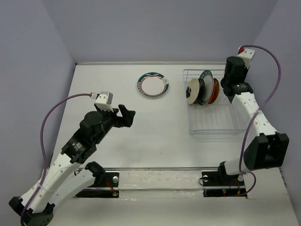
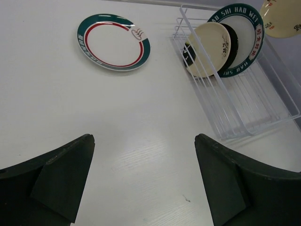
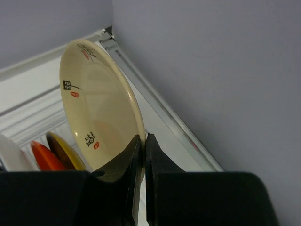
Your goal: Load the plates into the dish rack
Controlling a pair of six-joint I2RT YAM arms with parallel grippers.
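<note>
We find the right gripper (image 3: 143, 141) pinched tight on the lower rim of a cream plate (image 3: 96, 108) with small dark and red marks. It holds the plate on edge above the far end of the dish rack (image 1: 211, 125), close to the back wall (image 3: 211, 70). In the left wrist view we catch this plate at the top right corner, raised clear of the wires.

Several plates stand on edge in a row at the far end of the rack. Seen from the left wrist, a second cream plate (image 2: 209, 49) with a flower sprig comes first, a black plate (image 2: 231, 44) sits just behind it, and then comes a lettered plate (image 2: 251, 40), white with a green rim. In the right wrist view we also make out an orange plate (image 3: 44, 157) and a mustard-brown plate (image 3: 66, 150) side by side.

A ringed plate (image 1: 153, 85), white with a green rim and a red ring, lies flat on the bench (image 1: 141, 146), left of the rack and well apart from it. The left gripper (image 2: 144, 141) hangs over the bare bench with its jaws spread wide, gripping nothing, some way short of that plate
</note>
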